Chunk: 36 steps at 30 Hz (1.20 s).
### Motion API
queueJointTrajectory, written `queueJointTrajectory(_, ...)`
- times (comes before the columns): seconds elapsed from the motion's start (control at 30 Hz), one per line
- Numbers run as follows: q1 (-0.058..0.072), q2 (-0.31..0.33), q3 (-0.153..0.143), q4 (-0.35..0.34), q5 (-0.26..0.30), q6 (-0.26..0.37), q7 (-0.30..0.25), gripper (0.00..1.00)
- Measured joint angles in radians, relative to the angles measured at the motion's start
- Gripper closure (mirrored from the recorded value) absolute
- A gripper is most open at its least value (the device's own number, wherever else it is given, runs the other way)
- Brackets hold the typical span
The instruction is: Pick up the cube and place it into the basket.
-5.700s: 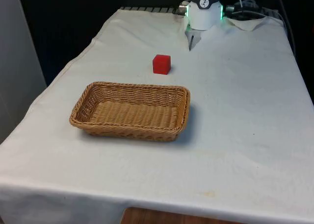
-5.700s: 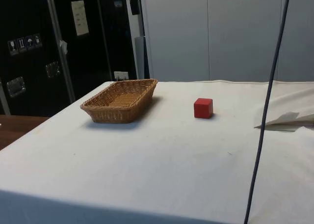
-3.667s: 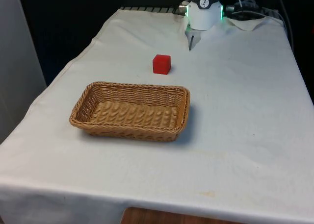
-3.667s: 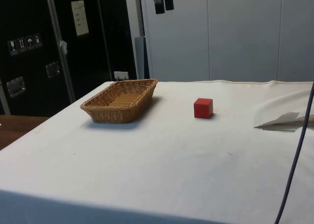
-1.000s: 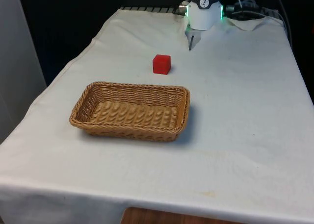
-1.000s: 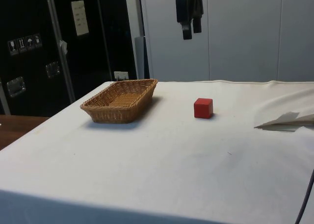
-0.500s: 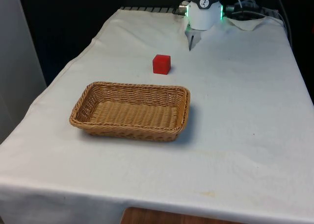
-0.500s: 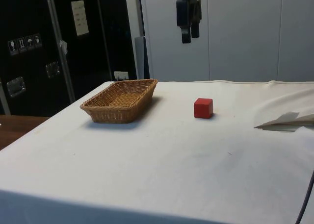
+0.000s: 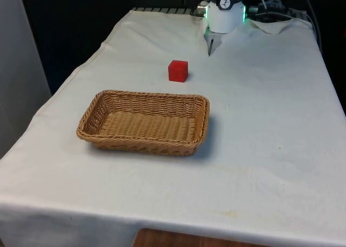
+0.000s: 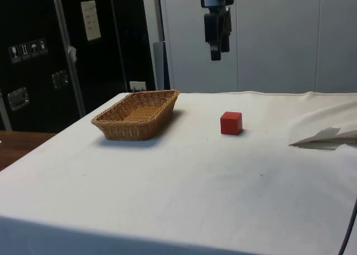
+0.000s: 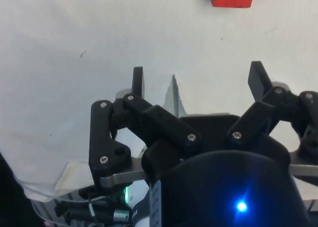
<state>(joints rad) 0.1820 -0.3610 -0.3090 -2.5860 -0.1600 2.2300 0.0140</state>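
Since a moment ago our gripper (image 10: 216, 55) has dropped lower. We see white cloth (image 9: 270, 122) before dark cabinets (image 10: 50, 48). Our fingers (image 11: 137, 80) are spread wide and empty, high above the cube (image 10: 231, 123), which sits on the cloth near the basket (image 9: 144, 122).

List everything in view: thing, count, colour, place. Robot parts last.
cube: one, red, on the cloth, apart from the basket, between it and the robot's base.
wicker basket: one, tan, rectangular, empty, nearer the front camera than the cube.
tablecloth: one, white, covering the table.
cabinets: dark, behind the table in the side view.
robot base: one, white, at the table's far end.
gripper: one, black, fingers open, high above the cloth, near the cube, holding nothing.
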Motion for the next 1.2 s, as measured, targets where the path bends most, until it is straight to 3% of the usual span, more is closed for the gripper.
queueJointTrajectory(0.37,-0.002,0.024,-0.005,-0.044,-0.015,0.082,0.002,0.0)
queueJointTrajectory(0.6,-0.003,0.021,-0.01,-0.049,-0.015,0.087,-0.001,0.0)
queueJointTrajectory(0.8,-0.004,0.019,-0.032,-0.068,-0.015,0.1,-0.02,0.0)
queueJointTrajectory(1.2,-0.004,0.029,-0.088,-0.132,-0.015,0.193,-0.079,0.0)
